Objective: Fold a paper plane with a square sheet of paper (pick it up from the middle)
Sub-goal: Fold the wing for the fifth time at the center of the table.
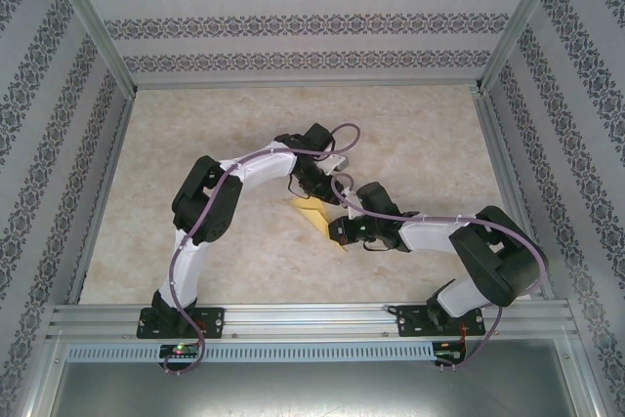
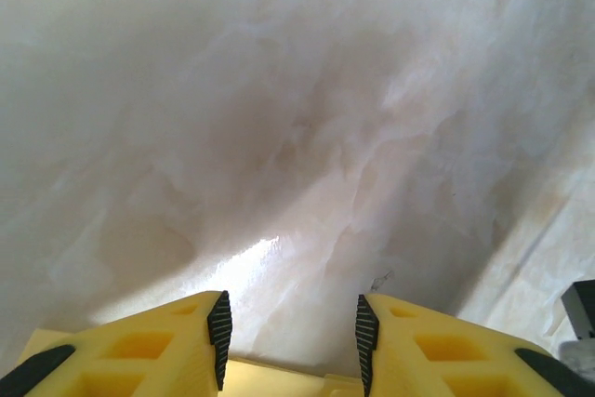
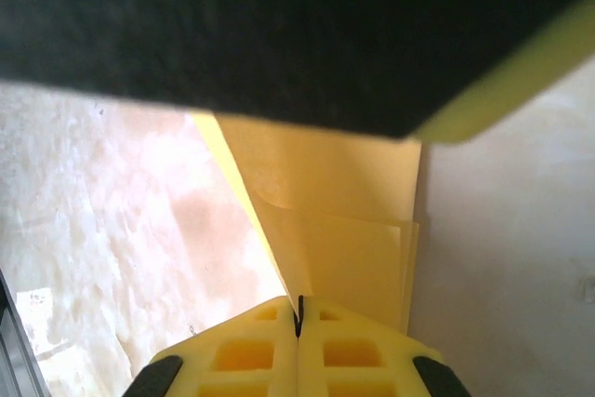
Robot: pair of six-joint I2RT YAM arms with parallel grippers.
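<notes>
The square sheet of paper (image 1: 314, 212) is mustard-yellow and lies mid-table, folded into a creased, layered, pointed shape between the two arms. In the right wrist view the paper (image 3: 344, 192) rises from the table, its folded layers fanned on the right. My right gripper (image 3: 298, 315) is shut on the paper's near edge, and from above the gripper (image 1: 342, 231) sits at the paper's near right corner. My left gripper (image 1: 311, 185) hovers over the paper's far end. In its own view the left gripper (image 2: 290, 327) stands open with the paper's edge showing at the bottom, below and between the fingers.
A blurred dark mass with a yellow edge (image 3: 279, 34), close overhead, hangs above the paper in the right wrist view. Patterned walls (image 1: 293, 17) and aluminium rails (image 1: 312, 319) enclose the pale marbled table (image 1: 195, 144), which has free room on all sides of the arms.
</notes>
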